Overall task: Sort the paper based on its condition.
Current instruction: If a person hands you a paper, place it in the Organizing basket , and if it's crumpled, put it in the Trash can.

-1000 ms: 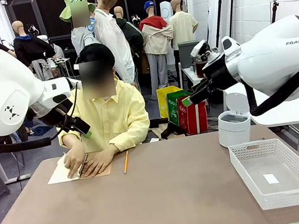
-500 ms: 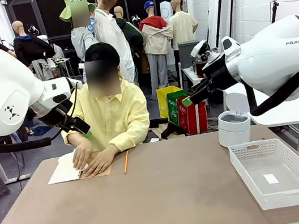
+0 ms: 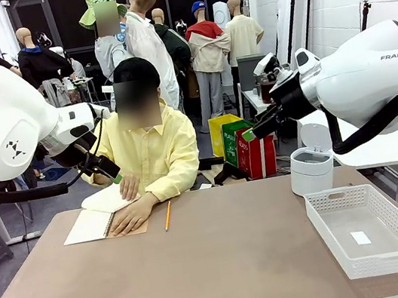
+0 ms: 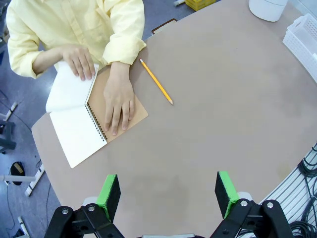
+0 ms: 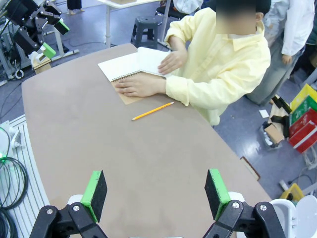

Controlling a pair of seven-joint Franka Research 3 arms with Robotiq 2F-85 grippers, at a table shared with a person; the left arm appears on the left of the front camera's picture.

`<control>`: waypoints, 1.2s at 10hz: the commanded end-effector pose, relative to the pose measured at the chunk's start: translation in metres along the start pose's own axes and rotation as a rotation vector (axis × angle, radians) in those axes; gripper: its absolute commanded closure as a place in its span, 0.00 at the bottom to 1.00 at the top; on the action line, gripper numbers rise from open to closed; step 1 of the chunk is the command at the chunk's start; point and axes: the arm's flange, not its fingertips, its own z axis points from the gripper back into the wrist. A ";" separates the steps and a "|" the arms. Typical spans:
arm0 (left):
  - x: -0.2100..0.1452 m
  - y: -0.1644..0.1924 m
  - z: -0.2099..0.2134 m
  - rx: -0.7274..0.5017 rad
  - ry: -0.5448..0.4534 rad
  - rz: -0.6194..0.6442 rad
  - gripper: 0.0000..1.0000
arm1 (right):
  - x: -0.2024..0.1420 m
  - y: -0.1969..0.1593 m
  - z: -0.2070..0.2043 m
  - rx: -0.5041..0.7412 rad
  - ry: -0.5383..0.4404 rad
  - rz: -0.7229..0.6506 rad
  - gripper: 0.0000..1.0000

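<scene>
A spiral notebook lies open at the table's far left in front of the person. One of the person's hands lifts a white page of paper off it, still at the spiral, while the other hand presses the tan cover. The left wrist view has the lifted page and the flat page; the right wrist view has the notebook. My left gripper hangs open high above the table, just above the notebook in the front view. My right gripper is open and empty, held high at the right.
A yellow pencil lies just right of the notebook, also seen from above. A white mesh basket sits at the right edge with a small white slip inside. Behind it stands a white lidded bin.
The person's hand has raised a notebook page that lay flat a second ago. Neither arm has moved.
</scene>
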 end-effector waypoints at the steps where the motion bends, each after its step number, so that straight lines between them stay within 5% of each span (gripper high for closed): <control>1: 0.000 0.001 0.000 0.002 -0.001 -0.001 0.00 | 0.000 0.001 0.000 0.003 0.005 0.001 0.00; 12: 0.000 0.001 0.000 0.002 -0.001 -0.001 0.00 | 0.000 0.001 0.000 0.003 0.005 0.001 0.00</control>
